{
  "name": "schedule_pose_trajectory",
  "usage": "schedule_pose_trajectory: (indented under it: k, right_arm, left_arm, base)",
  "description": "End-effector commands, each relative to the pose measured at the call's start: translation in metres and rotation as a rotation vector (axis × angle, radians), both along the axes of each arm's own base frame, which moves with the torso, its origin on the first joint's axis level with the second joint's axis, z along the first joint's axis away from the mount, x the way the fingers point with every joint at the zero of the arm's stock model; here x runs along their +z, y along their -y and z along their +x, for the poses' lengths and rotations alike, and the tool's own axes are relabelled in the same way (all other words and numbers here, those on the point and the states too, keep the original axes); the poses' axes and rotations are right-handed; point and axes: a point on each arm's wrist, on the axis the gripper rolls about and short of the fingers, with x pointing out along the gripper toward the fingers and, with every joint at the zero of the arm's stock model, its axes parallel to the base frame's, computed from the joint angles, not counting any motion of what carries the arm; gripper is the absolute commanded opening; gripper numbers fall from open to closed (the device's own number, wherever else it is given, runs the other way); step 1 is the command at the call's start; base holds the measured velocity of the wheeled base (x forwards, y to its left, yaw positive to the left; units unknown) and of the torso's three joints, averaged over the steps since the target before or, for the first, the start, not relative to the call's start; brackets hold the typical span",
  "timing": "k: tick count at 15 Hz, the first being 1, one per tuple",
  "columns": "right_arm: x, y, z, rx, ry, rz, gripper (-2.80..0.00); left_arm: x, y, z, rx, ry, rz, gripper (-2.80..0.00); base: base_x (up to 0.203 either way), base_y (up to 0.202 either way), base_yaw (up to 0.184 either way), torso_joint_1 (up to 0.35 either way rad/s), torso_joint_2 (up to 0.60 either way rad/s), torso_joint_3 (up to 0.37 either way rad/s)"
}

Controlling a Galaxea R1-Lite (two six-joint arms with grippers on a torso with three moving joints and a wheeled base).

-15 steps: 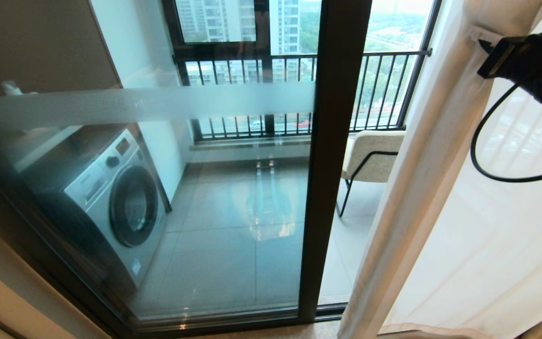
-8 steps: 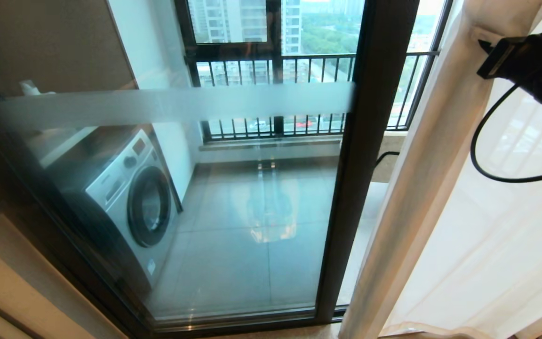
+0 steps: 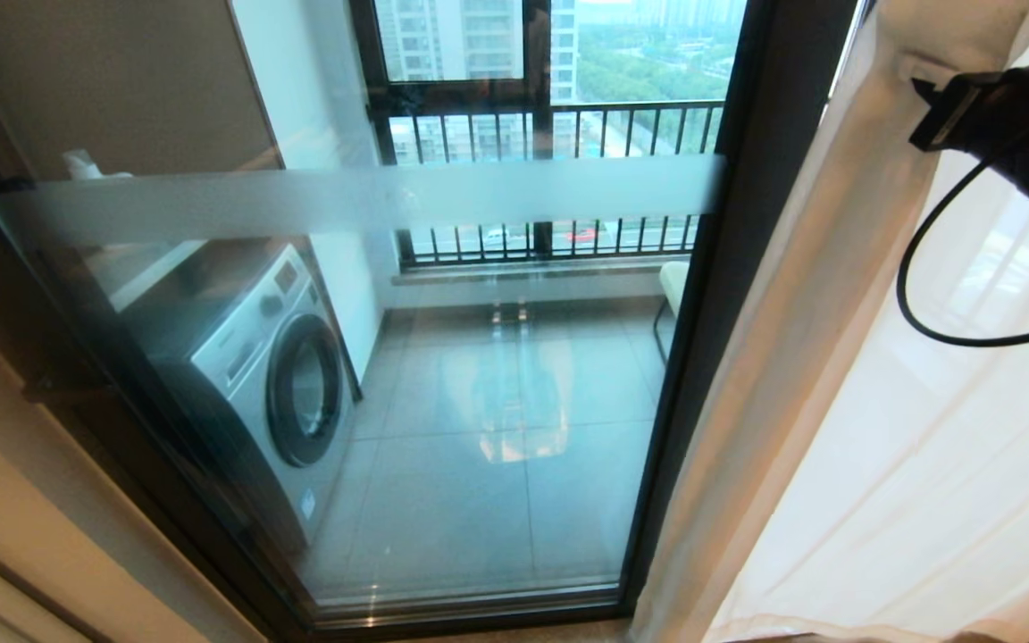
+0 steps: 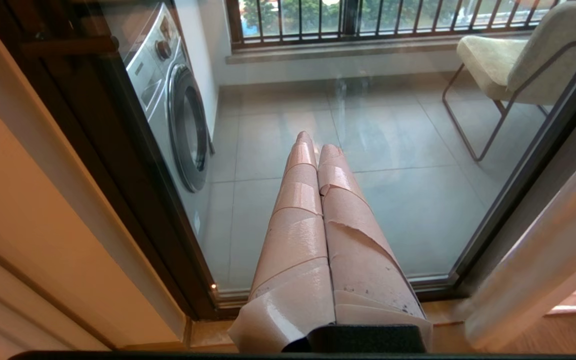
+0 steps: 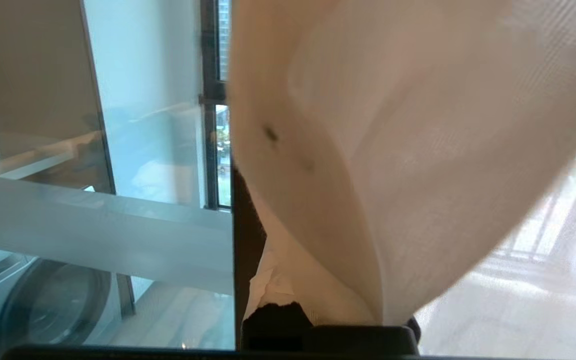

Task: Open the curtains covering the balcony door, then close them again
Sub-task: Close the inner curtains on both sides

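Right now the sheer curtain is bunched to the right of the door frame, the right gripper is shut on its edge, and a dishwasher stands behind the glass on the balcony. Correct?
One detail is wrong: the appliance behind the balcony door is a front-loading washing machine, as the head view shows. The curtain is bunched right of the frame, with the right gripper shut on its edge.

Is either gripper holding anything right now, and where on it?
Right gripper is shut on the curtain's edge fold, high up. Left gripper holds nothing.
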Motion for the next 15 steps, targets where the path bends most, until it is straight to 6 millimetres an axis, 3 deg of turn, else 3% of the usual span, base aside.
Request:
schedule_pose_trajectory:
  k: [1,7,15]
  right_arm:
    - [0.002,0.000,-0.002,0.004,0.013,-0.001,-2.80]
    - [0.006,-0.001,-0.008,0.004,0.027,-0.003,-2.80]
    - [0.026,-0.001,-0.028,0.000,0.098,-0.037,-2.80]
  left_arm:
    - [0.000,0.000,0.000,0.000,-0.001,0.000,-2.80]
    - [0.000,0.000,0.000,0.000,-0.001,0.000,-2.80]
    - [0.000,0.000,0.000,0.000,-0.001,0.000,-2.80]
  base:
    - [0.000,0.000,0.000,0.000,0.00,0.000]
    - [0.000,0.000,0.000,0.000,0.00,0.000]
    - [0.000,0.000,0.000,0.000,0.00,0.000]
